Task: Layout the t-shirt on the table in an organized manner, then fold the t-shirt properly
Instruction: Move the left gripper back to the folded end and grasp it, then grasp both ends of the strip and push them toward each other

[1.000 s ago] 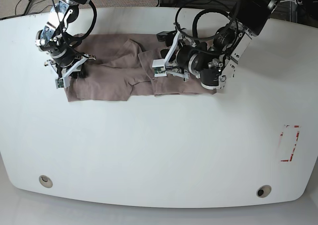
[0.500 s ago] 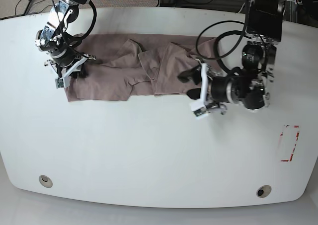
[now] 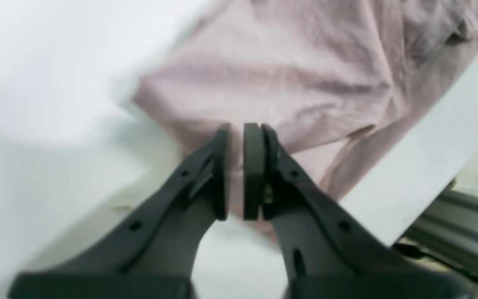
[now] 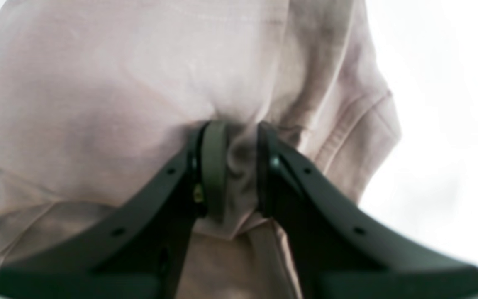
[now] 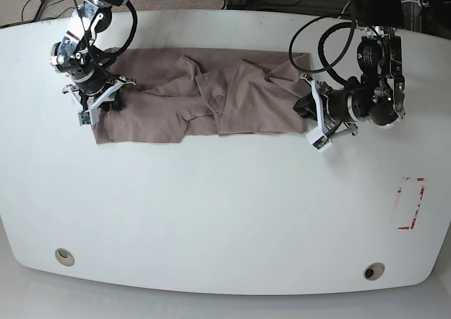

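Observation:
The mauve t-shirt lies spread, still creased, along the back of the white table. At the shirt's left end my right gripper is down on the cloth. The right wrist view shows this gripper shut on a bunched fold of the t-shirt. My left gripper sits at the shirt's right edge. In the blurred left wrist view it is shut to a thin slit over the t-shirt's corner, with no cloth clearly pinched.
A red tape rectangle marks the table's right side. Two metal grommet holes sit near the front edge. Cables and floor lie beyond the far edge. A grey rail shows past the table edge.
My left arm swung from the shirt's middle out over the bare table in front, then back to the shirt's right edge. The right arm and its grip stayed put.

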Controlling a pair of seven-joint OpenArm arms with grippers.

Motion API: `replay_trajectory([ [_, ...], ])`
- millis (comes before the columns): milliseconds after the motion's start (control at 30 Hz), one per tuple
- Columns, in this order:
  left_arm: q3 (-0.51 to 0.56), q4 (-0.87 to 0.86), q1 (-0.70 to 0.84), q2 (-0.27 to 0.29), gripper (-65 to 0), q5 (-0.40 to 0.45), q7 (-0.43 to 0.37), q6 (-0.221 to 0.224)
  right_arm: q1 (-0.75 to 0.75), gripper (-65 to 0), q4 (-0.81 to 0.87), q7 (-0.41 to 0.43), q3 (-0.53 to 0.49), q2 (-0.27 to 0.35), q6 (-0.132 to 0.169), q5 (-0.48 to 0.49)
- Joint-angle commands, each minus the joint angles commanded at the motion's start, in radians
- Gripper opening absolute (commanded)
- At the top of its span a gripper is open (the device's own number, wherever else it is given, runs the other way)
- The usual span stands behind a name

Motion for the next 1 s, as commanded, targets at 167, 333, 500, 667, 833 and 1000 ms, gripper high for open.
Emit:
replay_trajectory([
  [167, 0.002, -0.058, 0.035, 0.002, -61.0, 0.049, -0.034, 0.0, 0.002, -53.4, 0.0, 0.0, 0.0, 0.0, 0.0, 0.002],
  [333, 0.002, -0.166, 0.034, -0.003, -60.8, 0.057, -0.058, 0.0, 0.0, -53.3, 0.031, 0.0, 0.0, -0.002, 0.0, 0.003],
  [500, 0.002, -0.25, 0.031, -0.018, -60.8, 0.061, -0.121, 0.0, -0.005, -52.8, 0.158, -0.02, -0.002, -0.038, 0.0, 0.003],
  [667, 0.009, -0.328, 0.029, -0.046, -60.8, 0.058, -0.161, 0.0, 0.003, -47.7, 0.296, -0.135, -0.002, -0.044, 0.0, 0.006],
  [833, 0.009, -0.341, 0.029, -0.061, -60.7, 0.061, -0.167, 0.0, 0.02, -22.0, 0.37, -0.227, 0.008, -0.044, 0.0, 0.087],
  [1000, 0.008, -0.342, 0.029, -0.08, -60.7, 0.061, -0.187, 0.0, 0.026, -8.9, 0.377, -0.316, 0.087, -0.038, 0.0, 0.238],
])
